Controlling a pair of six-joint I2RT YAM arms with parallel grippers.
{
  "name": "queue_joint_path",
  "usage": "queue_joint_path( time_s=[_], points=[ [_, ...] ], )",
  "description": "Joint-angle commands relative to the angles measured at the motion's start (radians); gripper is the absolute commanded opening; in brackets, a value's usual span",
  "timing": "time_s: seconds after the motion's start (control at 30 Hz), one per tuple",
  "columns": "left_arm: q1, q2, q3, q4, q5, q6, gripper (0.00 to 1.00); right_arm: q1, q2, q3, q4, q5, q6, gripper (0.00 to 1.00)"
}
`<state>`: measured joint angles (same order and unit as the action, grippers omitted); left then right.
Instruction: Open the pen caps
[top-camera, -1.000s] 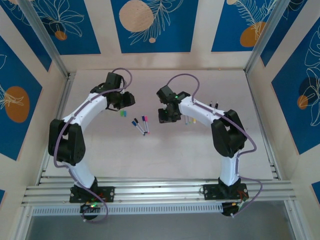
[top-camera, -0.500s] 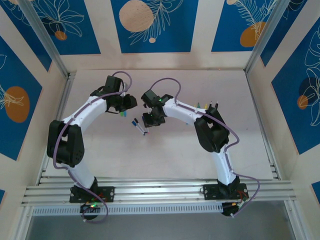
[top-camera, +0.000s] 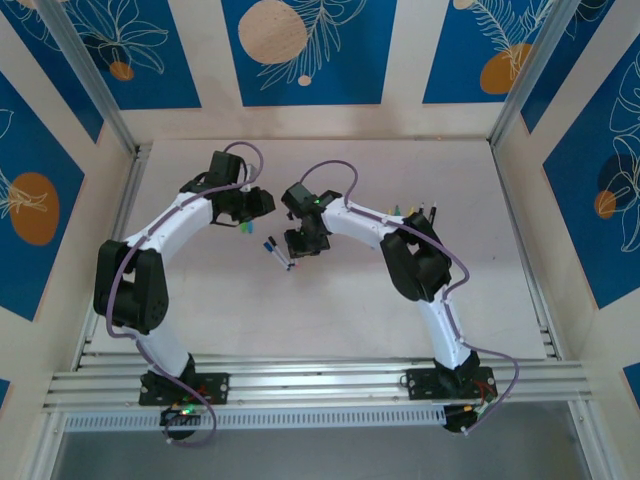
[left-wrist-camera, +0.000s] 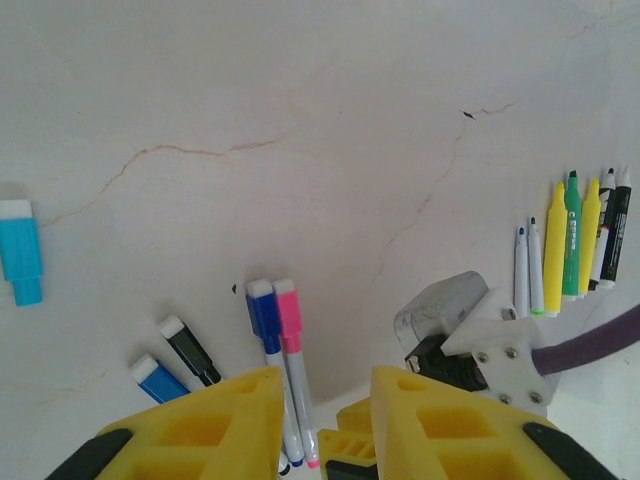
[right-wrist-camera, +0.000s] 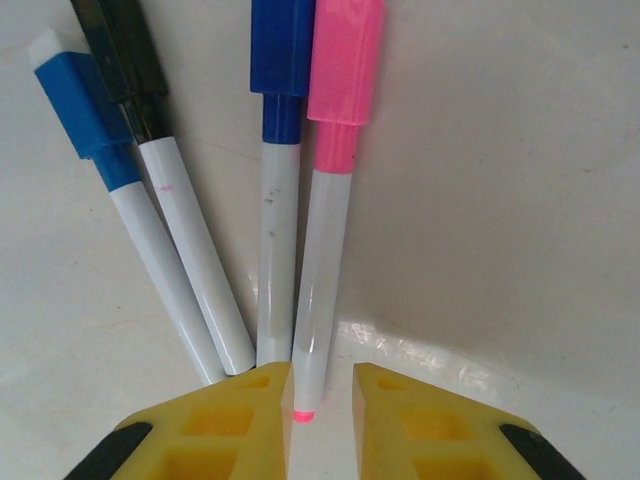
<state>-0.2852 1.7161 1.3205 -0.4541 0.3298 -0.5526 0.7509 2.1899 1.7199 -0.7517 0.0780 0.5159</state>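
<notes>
I read the right gripper narrowly parted, the pink pen end in its gap at lower centre, unclamped. The left gripper is partly open and holds nothing.

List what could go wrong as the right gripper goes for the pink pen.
1. The right gripper straddles only the very tail of the pink pen; gripped there, it may pivot or slip when its cap is pulled.
2. The dark blue pen lies right against the pink one, its end beside the jaws; closing could catch or shove it too.
3. The left gripper hangs over the same pens; the arms could bump.
</notes>
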Motion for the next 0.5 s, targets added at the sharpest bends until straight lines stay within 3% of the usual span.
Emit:
queue_joint_path(
  time_s=[0.0,0.47],
  points=[
    [0.014,0.005,-0.016,0.009,0.026,-0.013,0.29,0.01,0.028,0.041,-0.031,-0.018,-0.003,0.22],
    [0.021,0.012,-0.026,0.014,0.035,-0.01,0.29,0.022,0.115,0.129,-0.124,0.046,-0.015,0.22]
  ],
)
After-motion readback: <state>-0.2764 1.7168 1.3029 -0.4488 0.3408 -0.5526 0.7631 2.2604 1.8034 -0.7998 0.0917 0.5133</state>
